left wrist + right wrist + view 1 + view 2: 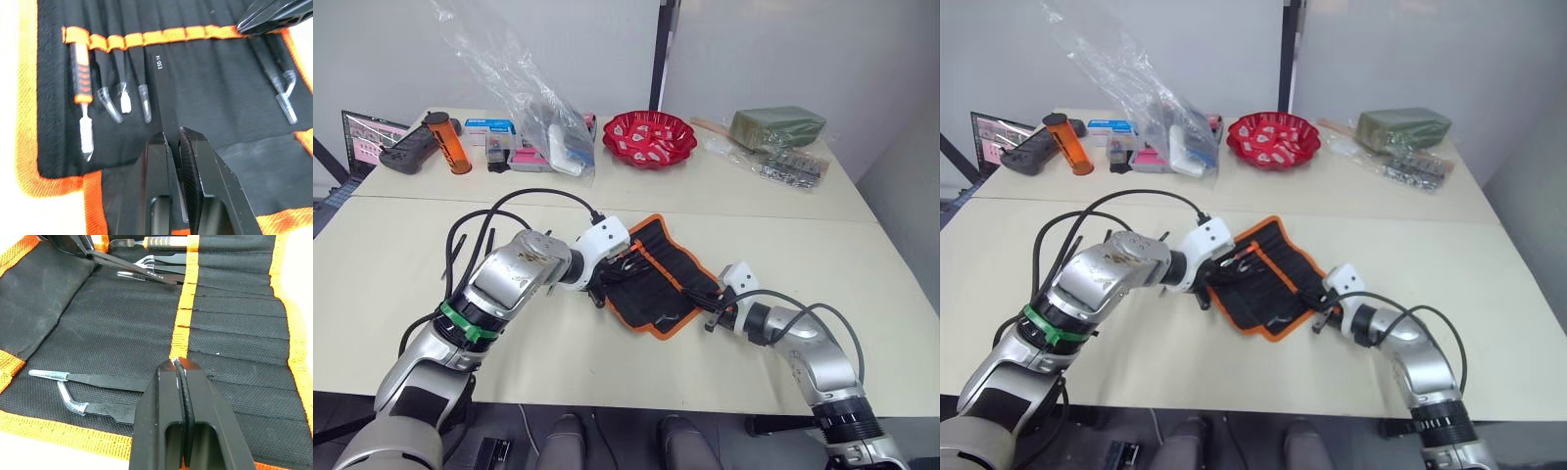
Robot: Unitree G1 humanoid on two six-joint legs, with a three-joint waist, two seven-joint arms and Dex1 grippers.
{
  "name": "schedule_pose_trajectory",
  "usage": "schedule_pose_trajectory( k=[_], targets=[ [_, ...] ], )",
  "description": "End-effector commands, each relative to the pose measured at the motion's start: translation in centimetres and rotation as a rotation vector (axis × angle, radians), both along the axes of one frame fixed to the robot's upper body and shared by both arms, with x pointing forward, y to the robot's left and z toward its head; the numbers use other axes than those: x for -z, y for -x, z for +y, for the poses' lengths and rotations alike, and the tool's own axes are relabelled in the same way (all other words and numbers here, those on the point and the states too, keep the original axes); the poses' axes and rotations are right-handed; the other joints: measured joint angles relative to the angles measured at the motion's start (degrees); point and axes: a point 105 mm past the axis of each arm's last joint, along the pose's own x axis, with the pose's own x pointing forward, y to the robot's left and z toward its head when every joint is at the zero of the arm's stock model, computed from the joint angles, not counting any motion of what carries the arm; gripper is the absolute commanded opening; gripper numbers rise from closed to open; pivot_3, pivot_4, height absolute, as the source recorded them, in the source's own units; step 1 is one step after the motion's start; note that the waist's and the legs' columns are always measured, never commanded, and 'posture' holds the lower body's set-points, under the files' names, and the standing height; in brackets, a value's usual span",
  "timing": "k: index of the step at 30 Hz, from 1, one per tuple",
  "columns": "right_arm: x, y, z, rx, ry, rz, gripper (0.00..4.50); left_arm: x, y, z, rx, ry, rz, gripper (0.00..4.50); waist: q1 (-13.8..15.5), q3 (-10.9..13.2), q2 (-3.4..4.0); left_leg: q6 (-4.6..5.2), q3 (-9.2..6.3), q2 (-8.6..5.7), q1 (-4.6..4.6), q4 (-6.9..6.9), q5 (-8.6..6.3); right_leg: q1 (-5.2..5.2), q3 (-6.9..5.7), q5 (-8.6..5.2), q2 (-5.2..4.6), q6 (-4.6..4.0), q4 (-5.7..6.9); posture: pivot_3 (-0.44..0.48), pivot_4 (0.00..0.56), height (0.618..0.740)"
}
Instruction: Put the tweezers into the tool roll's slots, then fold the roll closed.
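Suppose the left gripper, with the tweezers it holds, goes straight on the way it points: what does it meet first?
Most likely the orange-trimmed slots: the left gripper is shut on tweezers whose far end already lies at that trim on the tool roll. Whether the end is inside a slot is unclear.

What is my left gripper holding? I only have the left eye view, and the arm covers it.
Observer: The left gripper has its jaws shut on a tweezer marked ESD-14, whose far end reaches the orange trim.
Operator: Are the slots next to it filled?
Observer: Four on one side are, with three capped tweezers and an orange-handled tool.
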Motion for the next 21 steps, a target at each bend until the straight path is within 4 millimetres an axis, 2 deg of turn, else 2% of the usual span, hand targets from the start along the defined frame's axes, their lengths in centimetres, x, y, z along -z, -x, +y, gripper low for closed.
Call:
schedule_pose_trajectory(
  k=[1,14,21],
  targets=[
    [2.1,0.5,-0.8,0.023,0.033,0.088,0.03,-0.7,-0.5,0.5,-0.006,0.0,-0.051,0.0,0.0,0.0,0.0,0.0,0.0,0.0,0.0,0.0,0.0,0.0,0.0,0.0,0.0,0.0,0.0,0.0,0.15,0.74],
    [1.6,0.4,-1.0,0.027,0.028,0.083,0.03,0.3,-1.4,-0.7,0.039,-0.009,-0.063,0.0,0.1,0.0,0.0,0.0,0.0,-0.01,-0.01,0.02,0.0,0.01,0.0,0.0,-0.01,0.0,0.0,0.0,0.15,0.74],
    [1.8,0.6,-0.9,0.029,0.028,0.089,0.03,0.1,-1.9,-1.6,0.053,0.011,-0.068,0.0,0.2,0.0,0.0,0.0,0.0,-0.02,-0.02,0.03,0.0,0.02,0.0,0.0,-0.01,0.0,0.0,0.0,0.15,0.74]
  ],
)
